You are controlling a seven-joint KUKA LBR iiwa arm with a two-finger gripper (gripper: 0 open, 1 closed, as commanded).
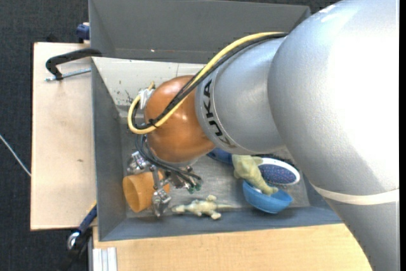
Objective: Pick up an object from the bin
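Claw (155, 182) down low in the lower left of the grey bin (104, 136), beneath the orange wrist cover (177, 127) and its yellow cable (133, 112). Spread or pressed together: cannot tell. Right against the claw's left side, an orange cup (136, 192): small, plain, smooth-walled, on the bin floor near the lower-left corner. Touching or merely beside: unclear. Just right of it along the lower wall, a pale yellow-green lizard toy (202, 207). Farther right, a blue bowl (266, 200), with another pale toy (249, 169) and a blue dotted piece (280, 172) close above.
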